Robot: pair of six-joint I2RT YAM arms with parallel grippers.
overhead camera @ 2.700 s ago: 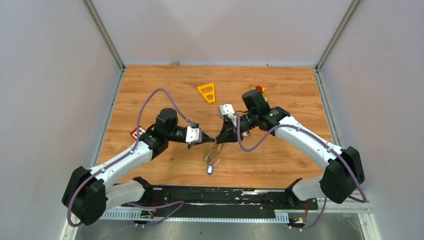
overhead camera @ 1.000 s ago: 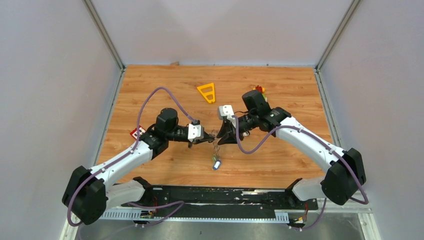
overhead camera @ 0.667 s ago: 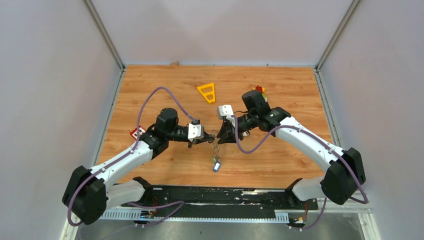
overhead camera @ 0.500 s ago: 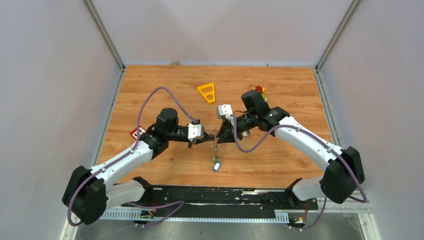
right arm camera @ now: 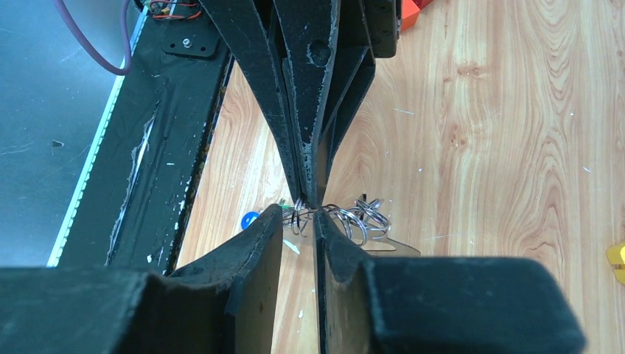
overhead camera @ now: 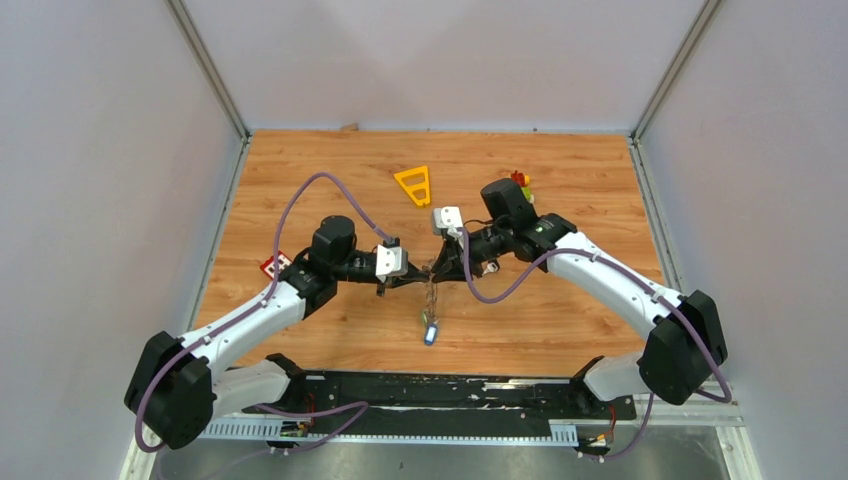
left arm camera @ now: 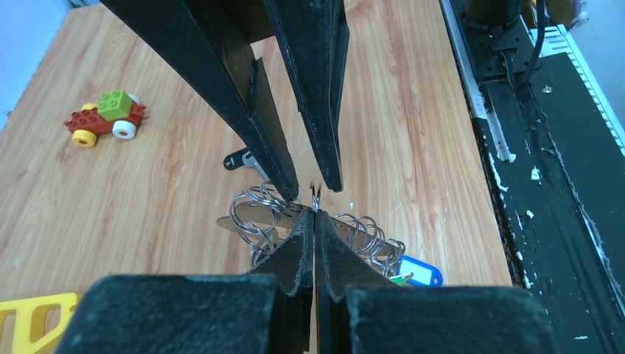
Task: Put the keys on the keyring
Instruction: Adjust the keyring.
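The keyring (left arm camera: 315, 193) shows only as a thin silver wire loop, seen edge on, poking out of the tips of the left pincer (left arm camera: 315, 217). That pincer is clenched flat on it, in the air over the middle of the table (overhead camera: 560, 160). From the loop hangs a tangle of small rings (left arm camera: 368, 237) with the keys (overhead camera: 430, 325), a blue tag (left arm camera: 420, 271) lowest and a green tag (left arm camera: 402, 279) just beside it. A flat silver blade (left arm camera: 239, 221) juts out of the tangle on the other side.

The right pincer (right arm camera: 297, 221) meets the left one nose to nose. Its two black fingers (left arm camera: 284, 184) stand a little apart, one on each side of the wire loop and of the left fingertips, so the pincer is not clenched. Whether either finger touches the wire I cannot tell. Both sets of fingers crowd the same small spot, and they hide most of the loop from every view.

A small black piece (left arm camera: 237, 158) lies on the table under the right fingers; what it is cannot be made out. Farther off sit a toy block car (left arm camera: 103, 122) behind the right arm, a yellow triangle frame (overhead camera: 413, 185) toward the back, and a red piece (overhead camera: 270, 266) beside the left arm. A black rail (left arm camera: 545, 147) runs along the near edge.
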